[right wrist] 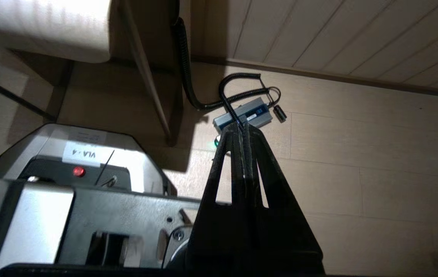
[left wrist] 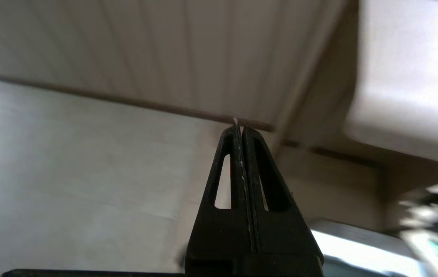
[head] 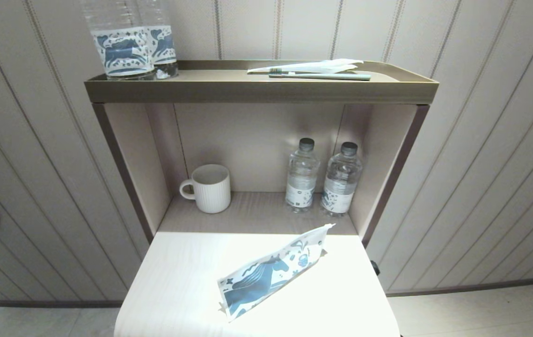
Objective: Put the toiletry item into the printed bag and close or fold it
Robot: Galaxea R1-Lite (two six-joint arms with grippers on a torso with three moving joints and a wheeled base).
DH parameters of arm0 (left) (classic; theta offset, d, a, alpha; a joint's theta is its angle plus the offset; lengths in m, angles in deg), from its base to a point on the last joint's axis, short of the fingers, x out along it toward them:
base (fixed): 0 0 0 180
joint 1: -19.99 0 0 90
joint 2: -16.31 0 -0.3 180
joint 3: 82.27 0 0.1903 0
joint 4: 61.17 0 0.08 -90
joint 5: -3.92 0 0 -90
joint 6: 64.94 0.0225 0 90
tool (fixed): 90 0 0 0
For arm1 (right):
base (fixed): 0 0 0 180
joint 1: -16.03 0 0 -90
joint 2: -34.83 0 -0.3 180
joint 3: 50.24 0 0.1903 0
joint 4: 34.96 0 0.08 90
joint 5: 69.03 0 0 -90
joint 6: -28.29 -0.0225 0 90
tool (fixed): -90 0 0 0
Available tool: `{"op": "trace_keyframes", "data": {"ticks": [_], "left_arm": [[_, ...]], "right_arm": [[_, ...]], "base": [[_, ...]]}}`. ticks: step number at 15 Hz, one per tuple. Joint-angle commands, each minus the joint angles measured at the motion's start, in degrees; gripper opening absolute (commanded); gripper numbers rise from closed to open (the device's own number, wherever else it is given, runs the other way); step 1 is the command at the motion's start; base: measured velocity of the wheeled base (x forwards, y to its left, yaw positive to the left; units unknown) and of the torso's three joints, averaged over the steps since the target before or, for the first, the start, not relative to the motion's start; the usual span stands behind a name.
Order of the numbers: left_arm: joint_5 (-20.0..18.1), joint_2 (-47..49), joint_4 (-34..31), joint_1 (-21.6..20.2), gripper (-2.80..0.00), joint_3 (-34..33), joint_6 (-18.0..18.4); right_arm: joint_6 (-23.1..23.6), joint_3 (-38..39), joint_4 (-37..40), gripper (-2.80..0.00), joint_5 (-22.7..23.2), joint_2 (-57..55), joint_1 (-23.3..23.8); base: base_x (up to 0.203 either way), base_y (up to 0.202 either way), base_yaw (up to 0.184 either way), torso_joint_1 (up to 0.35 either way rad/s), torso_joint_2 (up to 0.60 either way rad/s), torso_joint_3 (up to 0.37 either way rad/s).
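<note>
So the printed bag is lying on the white tabletop, over toward its right side, stretched diagonally with its open-looking end pointing at the back right corner and the horse end toward the front edge. It looks a bit puffed up and one long edge is raised, and I can't tell what's inside; the slim white toothbrush isn't anywhere I can see.

Neither arm shows in the head view. The left gripper has its black fingers pressed flat together with nothing between them, hanging low beside the table over pale floor and the panelled wall. The right gripper is the same story, fingers fully together and holding nothing, pointing down at the wood floor where a coiled black cable and a small grey box sit (the robot's own base is right next to it in that shot).

Up on the top shelf, a greyish-green toothbrush lies by the right end with a white wrapper just behind it, and two clear horse-label bottles stand at the left end. In the cubby below there's a ribbed white mug on the left and two small water bottles on the right.
</note>
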Motion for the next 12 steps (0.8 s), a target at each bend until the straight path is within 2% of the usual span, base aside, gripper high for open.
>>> {"op": "trace_keyframes", "data": {"ticks": [1, 2, 3, 4, 7, 8, 9, 11, 12], "left_arm": [[3.1, -4.8, 12.2, 0.0, -2.80, -7.8, 5.1], [4.7, -5.6, 18.4, 0.0, -2.80, -10.9, 7.6], [3.8, -6.1, 20.5, 0.0, -2.80, -11.9, 9.5], [-0.5, -6.1, 20.5, 0.0, -2.80, -12.0, 9.9], [-12.6, -6.1, 21.6, 0.0, -2.80, -16.1, 11.9], [-15.3, -6.1, 23.0, 0.0, -2.80, -16.7, 12.3], [-13.6, -6.1, 23.9, 0.0, -2.80, -17.1, 12.1], [-13.3, -6.1, 24.2, 0.0, -2.80, -17.2, 11.8], [-13.7, -6.0, 24.3, 0.0, -2.80, -17.4, 11.9]], "right_arm": [[0.2, 8.7, -12.4, -2.80, -0.1, 2.7, 0.2], [0.5, 15.3, -23.2, -2.80, -0.2, 2.7, 0.2], [0.4, 19.6, -32.4, -2.80, -0.1, 2.7, 0.3], [0.0, 21.8, -37.6, -2.80, 0.3, 2.7, 0.3], [-0.7, 22.2, -38.8, -2.80, 6.9, 2.6, 0.4], [-0.6, 22.2, -39.0, -2.80, 6.8, 2.6, 0.3], [-0.9, 22.2, -38.9, -2.80, 6.8, 2.7, 0.3], [-0.9, 22.2, -38.2, -2.80, 7.1, 2.7, -0.1], [-1.0, 22.2, -37.9, -2.80, 7.1, 2.7, -2.1]], "base": [[0.000, 0.000, 0.000, 0.000, 0.00, 0.000], [0.000, 0.000, 0.000, 0.000, 0.00, 0.000], [0.000, 0.000, 0.000, 0.000, 0.00, 0.000], [0.000, 0.000, 0.000, 0.000, 0.00, 0.000], [0.000, 0.000, 0.000, 0.000, 0.00, 0.000], [0.000, 0.000, 0.000, 0.000, 0.00, 0.000], [0.000, 0.000, 0.000, 0.000, 0.00, 0.000], [0.000, 0.000, 0.000, 0.000, 0.00, 0.000], [0.000, 0.000, 0.000, 0.000, 0.00, 0.000]]}}
